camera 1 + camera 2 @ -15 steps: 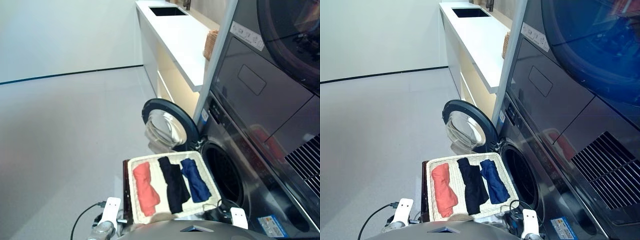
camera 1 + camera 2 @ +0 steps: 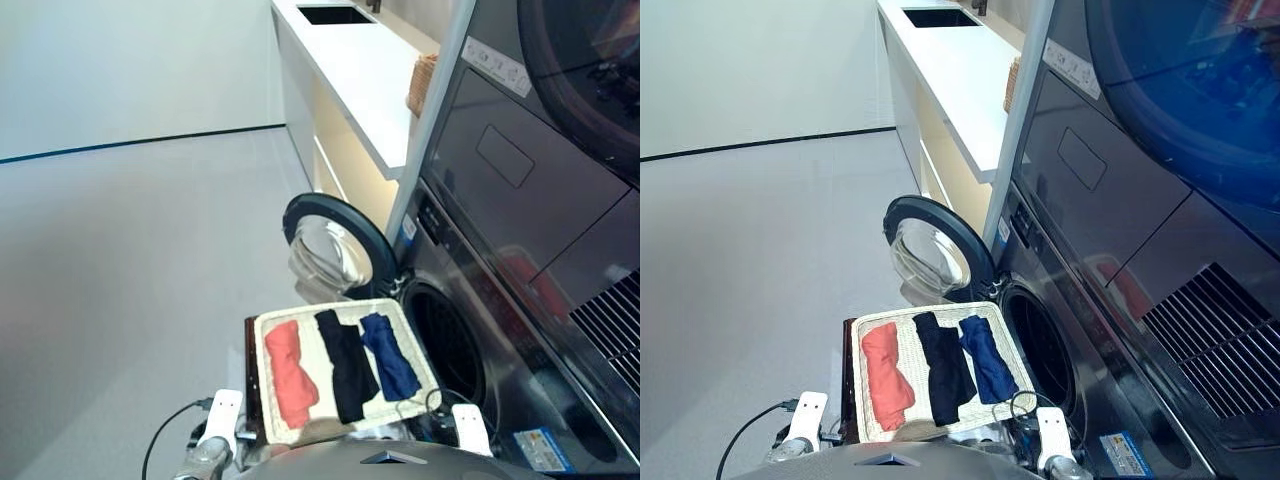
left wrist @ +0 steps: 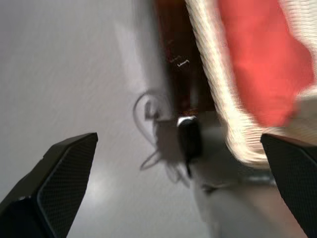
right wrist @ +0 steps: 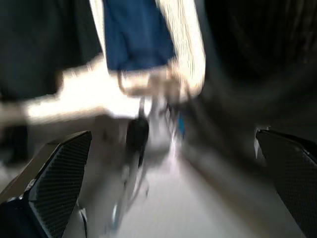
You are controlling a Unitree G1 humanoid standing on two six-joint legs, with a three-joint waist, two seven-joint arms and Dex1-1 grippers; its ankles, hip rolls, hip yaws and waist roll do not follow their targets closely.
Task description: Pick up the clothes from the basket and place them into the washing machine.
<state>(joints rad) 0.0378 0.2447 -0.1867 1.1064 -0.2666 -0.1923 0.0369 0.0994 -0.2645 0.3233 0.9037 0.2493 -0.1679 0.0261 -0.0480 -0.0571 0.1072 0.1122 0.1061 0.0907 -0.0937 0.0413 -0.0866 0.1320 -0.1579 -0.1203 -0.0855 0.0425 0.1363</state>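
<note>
Basket (image 2: 420, 352) holds three garments: one coral-red (image 2: 288, 372), one black (image 2: 345, 364), one navy (image 2: 389, 355).

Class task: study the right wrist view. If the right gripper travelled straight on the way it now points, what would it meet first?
Probably the near rim of the basket, with the navy blue garment just beyond it. The right gripper is open and empty; blur leaves depth uncertain.
</note>
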